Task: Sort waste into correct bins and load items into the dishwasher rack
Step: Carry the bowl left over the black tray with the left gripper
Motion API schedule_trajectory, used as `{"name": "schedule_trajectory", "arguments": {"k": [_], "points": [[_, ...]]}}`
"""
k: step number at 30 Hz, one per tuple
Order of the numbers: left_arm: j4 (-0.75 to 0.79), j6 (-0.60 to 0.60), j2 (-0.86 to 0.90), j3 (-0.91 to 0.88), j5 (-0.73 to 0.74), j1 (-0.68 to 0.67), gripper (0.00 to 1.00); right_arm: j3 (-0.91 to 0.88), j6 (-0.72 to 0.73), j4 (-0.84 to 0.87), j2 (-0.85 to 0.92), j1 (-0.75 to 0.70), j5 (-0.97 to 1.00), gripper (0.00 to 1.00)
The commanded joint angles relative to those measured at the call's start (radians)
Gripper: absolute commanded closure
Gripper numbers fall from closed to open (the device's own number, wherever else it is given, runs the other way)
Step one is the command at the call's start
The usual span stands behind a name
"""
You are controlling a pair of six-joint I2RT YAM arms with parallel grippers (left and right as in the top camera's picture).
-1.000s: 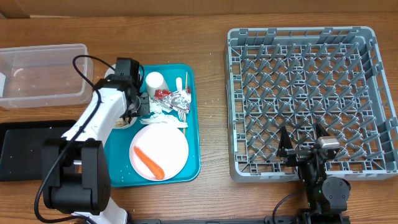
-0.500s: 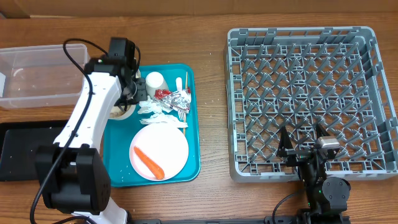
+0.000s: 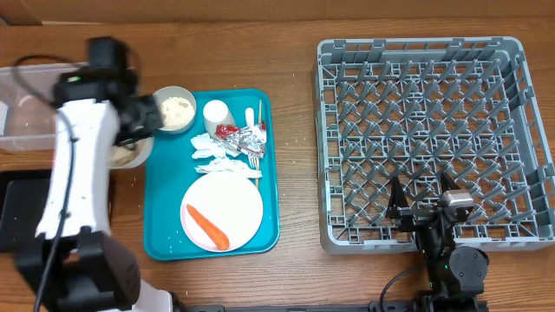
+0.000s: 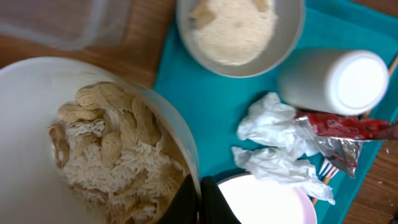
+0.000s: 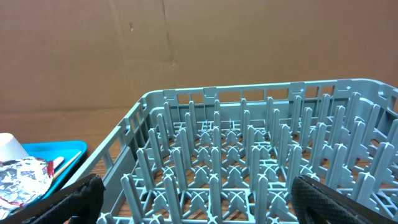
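**Left arm carried a bowl of food scraps off the tray and toward the bins**

A wooden table [image 3: 295,52] held everything. On its right side stood the grey dishwasher rack [image 3: 434,130], the largest object, with nothing among its pegs. On the left lay the teal tray [image 3: 165,225]. Beyond that were the clear tub [image 3: 22,130] at the far left and the black tray [image 3: 13,212] just in front of it.

The white left arm had swung sharply left in the past second. It had been bent over the teal tray's left edge. Now it reached past that edge, over the bare table near the clear tub. The left claw [image 4: 199,196] was pinched shut on the rim of the scrap bowl [image 4: 25,124], a white bowl of rice-like scraps and peanut shells. The bowl had come along with the claw and was no longer on the tray.

Everything else stayed on the tray. There was the pinkish-white plate [image 3: 234,199] with the carrot [image 3: 208,225] lying on it. The second bowl [image 3: 192,104], holding beige crumbs, sat at the far left corner, and the small cup [image 3: 215,113] stood beside it. The crumpled napkins [image 3: 212,149] lay near the foil and red wrapper [image 3: 245,134].

The right claw [image 3: 421,195] sat by the rack's near edge, unmoved, with its fingers spread wide and gripping nothing.

To my eye the move meant the scraps were about to be tipped into a bin. I could not tell which bin. The bowl would go to the rack only after that, so nearly all the sorting and loading was still to do.
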Motion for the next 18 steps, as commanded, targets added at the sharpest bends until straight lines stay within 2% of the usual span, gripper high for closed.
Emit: {"name": "schedule_trajectory", "arguments": {"k": [1, 11, 18], "points": [[-0.03, -0.017, -0.036, 0.029, 0.092, 0.113, 0.96, -0.011, 0.0, 0.003, -0.012, -0.006, 0.006, 0.0], [-0.088, 0.1, -0.034, 0.027, 0.322, 0.416, 0.96, -0.01, 0.0, 0.003, -0.012, -0.006, 0.006, 0.0], [-0.028, 0.127, -0.032, -0.035, 0.502, 0.576, 0.96, -0.01, 0.0, 0.003, -0.012, -0.006, 0.006, 0.0]]}}
